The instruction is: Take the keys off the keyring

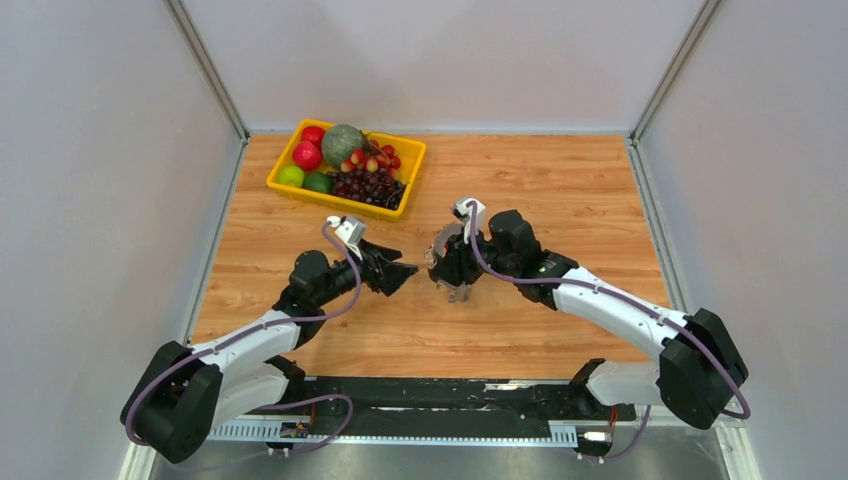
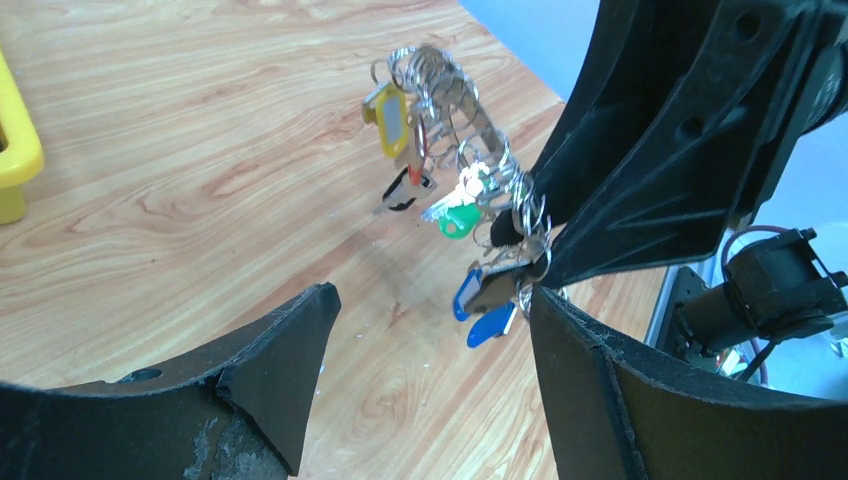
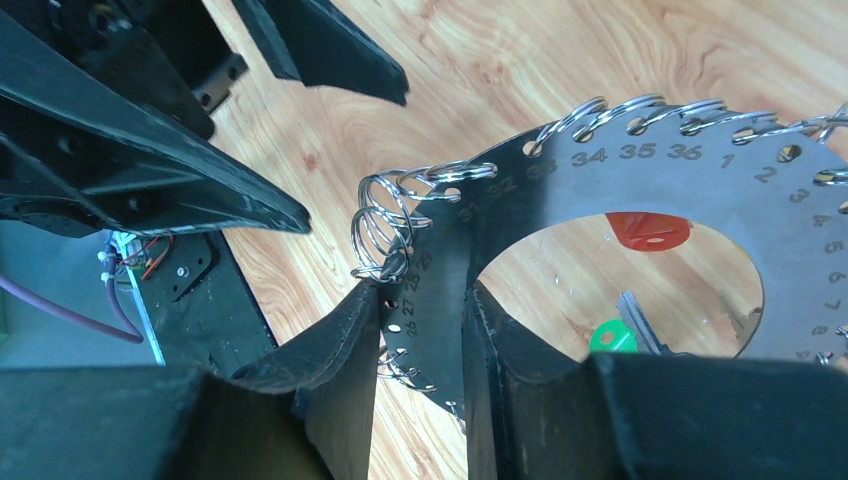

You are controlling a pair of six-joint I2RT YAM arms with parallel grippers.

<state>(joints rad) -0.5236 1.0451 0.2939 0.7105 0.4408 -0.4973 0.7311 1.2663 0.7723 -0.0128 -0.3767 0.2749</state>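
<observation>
The keyring (image 3: 640,165) is a flat silvery disc with an open centre, stamped numbers and small wire loops along its rim. My right gripper (image 3: 425,295) is shut on its band, holding it above the table, and shows in the top view as the right gripper (image 1: 455,278). The keys (image 2: 458,222) hang from it in a bunch with yellow, green, blue and black heads. A red key head (image 3: 650,230) and a green key head (image 3: 612,338) show through the ring's centre. My left gripper (image 2: 432,298) is open with nothing in it, its right finger (image 2: 600,380) close beside the blue keys (image 2: 482,310).
A yellow tray (image 1: 283,161) of fruit stands at the back left of the wooden table (image 1: 560,190). Grey walls close the table on three sides. The two grippers meet near the table's middle, the left gripper (image 1: 400,274) just left of the ring.
</observation>
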